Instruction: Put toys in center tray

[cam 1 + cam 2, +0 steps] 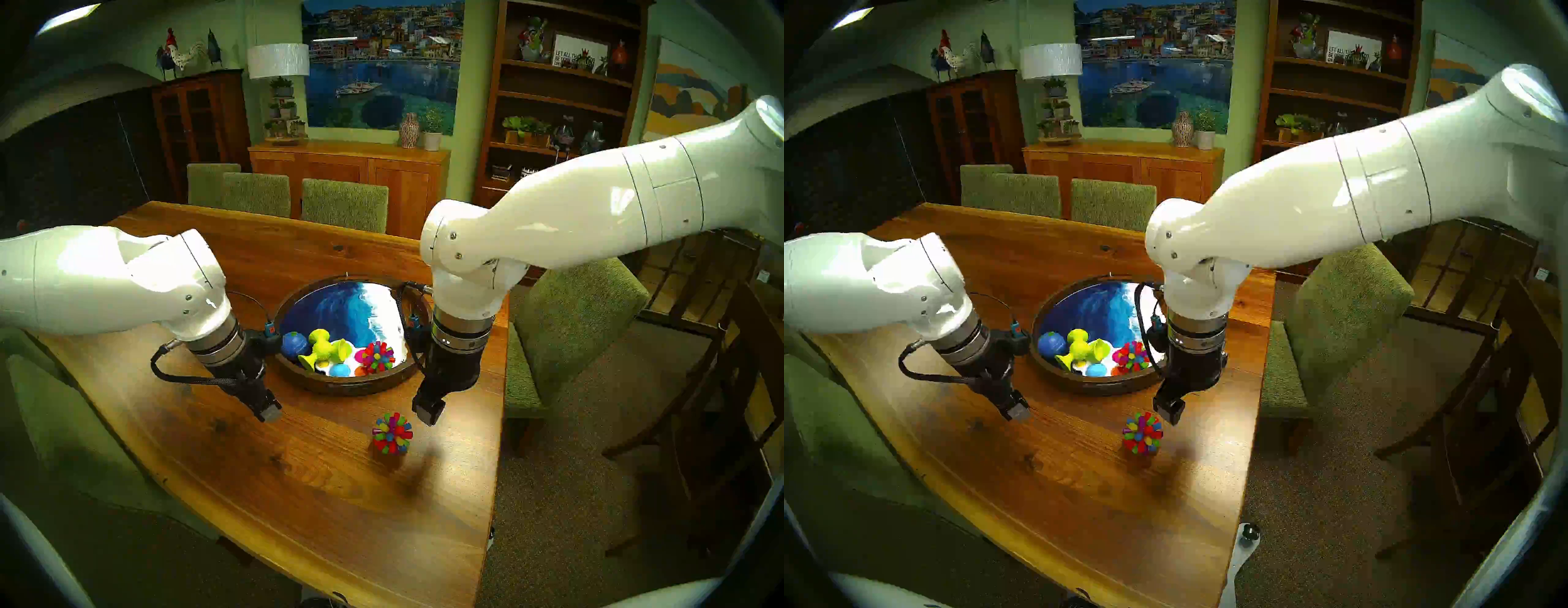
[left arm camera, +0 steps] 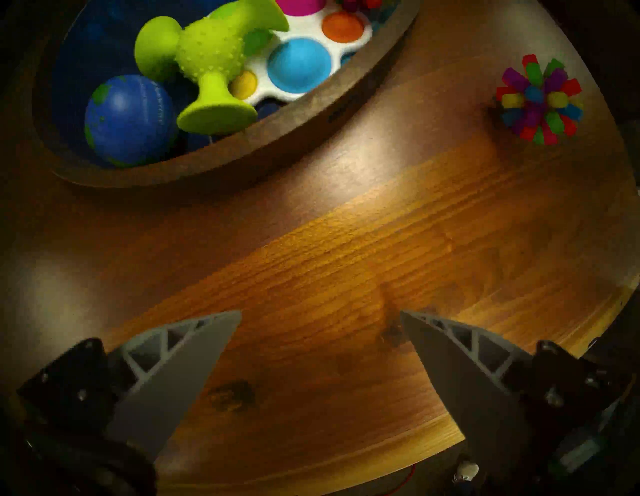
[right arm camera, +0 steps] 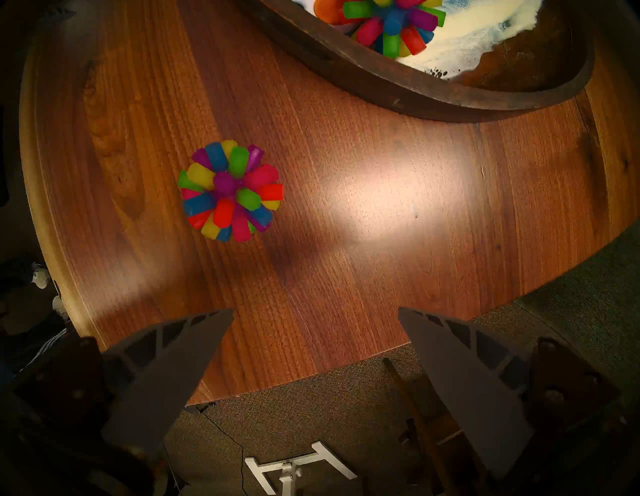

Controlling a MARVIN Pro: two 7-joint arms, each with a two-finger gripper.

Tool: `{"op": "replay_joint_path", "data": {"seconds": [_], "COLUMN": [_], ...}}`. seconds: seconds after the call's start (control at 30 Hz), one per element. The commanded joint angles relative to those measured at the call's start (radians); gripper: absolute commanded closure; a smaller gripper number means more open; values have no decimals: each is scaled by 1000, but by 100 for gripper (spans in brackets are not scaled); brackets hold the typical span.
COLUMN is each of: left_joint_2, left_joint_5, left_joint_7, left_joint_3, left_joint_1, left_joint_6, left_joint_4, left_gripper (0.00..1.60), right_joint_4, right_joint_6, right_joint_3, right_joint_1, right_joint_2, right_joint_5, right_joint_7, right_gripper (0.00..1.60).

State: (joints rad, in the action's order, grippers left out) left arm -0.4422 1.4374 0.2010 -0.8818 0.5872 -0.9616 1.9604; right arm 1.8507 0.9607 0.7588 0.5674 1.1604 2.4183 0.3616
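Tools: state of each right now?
Left tool: open, holding nothing.
Right tool: open, holding nothing.

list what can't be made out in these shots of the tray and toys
- White board with coloured domes: partly covered by the lime-green suction toy and cut by the left wrist view's top edge; dome count unknown.
- Spiky ball in the tray: cut off by the right wrist view's top edge.
- Tray: its right rim is hidden behind the right arm in both head views.
- Framed sign on the shelf: too small and partly hidden to read in full.
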Motion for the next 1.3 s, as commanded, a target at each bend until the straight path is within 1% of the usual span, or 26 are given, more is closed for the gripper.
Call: {"op": "replay_joint_path", "data": {"seconds": [0.0, 0.1, 0.13, 0.17, 0.23, 0.4, 0.5, 0.53, 0.6, 0.7, 0.77, 0.9, 1.0, 1.07, 1.13, 1.2, 1.27], "left_joint_2": [107, 154, 178, 175, 205, 243, 262, 267, 275, 284, 287, 293, 298, 299, 302, 303, 304], "left_joint_5": [-56, -87, -101, -107, -130, -184, -221, -232, -255, -288, -306, -345, -381, -391, -429, -440, -469], "left_joint_7": [27, 44, 52, 55, 68, 106, 138, 146, 170, 201, 220, 262, 303, 314, 359, 372, 406], "left_joint_3": [5, -4, -11, -7, -15, -36, -61, -45, -72, -82, -89, -105, -121, -125, -141, -146, -159], "left_joint_1": [104, 136, 154, 148, 170, 208, 246, 229, 263, 279, 288, 309, 330, 336, 357, 363, 380], "left_joint_6": [2, 2, 2, 2, 2, 2, 2, 2, 2, 2, 2, 2, 2, 2, 2, 2, 2], "left_joint_4": [42, 67, 79, 77, 93, 111, 121, 120, 125, 126, 126, 125, 124, 124, 122, 121, 119], "left_gripper": [0, 0, 0, 0, 0, 0, 0, 0, 0, 0, 0, 0, 0, 0, 0, 0, 0], "right_joint_4": [5, 21, 27, 33, 43, 54, 45, 39, 20, -18, -45, -101, -137, -147, -178, -185, -196], "right_joint_6": [-1, -1, -1, -2, -3, -9, -18, -21, -28, -37, -36, -48, -48, -47, -39, -36, -31], "right_joint_3": [-17, -32, -38, -44, -55, -90, -111, -116, -122, -121, -108, -101, -94, -92, -85, -82, -76], "right_joint_1": [24, 35, 37, 40, 46, 43, 26, 19, 2, -24, -35, -81, -104, -112, -128, -132, -138], "right_joint_2": [0, 2, 0, -3, -2, 9, 36, 45, 70, 113, 158, 205, 235, 242, 265, 269, 278], "right_joint_5": [-4, -2, -1, 0, -1, -1, -3, -4, -6, -9, -9, -5, 4, 7, 20, 26, 37], "right_joint_7": [1, -2, -6, -9, -9, -24, -31, -32, -36, -32, -6, -11, -4, -4, -2, -2, 2], "right_gripper": [0, 0, 0, 0, 0, 0, 0, 0, 0, 0, 0, 0, 0, 0, 0, 0, 0]}}
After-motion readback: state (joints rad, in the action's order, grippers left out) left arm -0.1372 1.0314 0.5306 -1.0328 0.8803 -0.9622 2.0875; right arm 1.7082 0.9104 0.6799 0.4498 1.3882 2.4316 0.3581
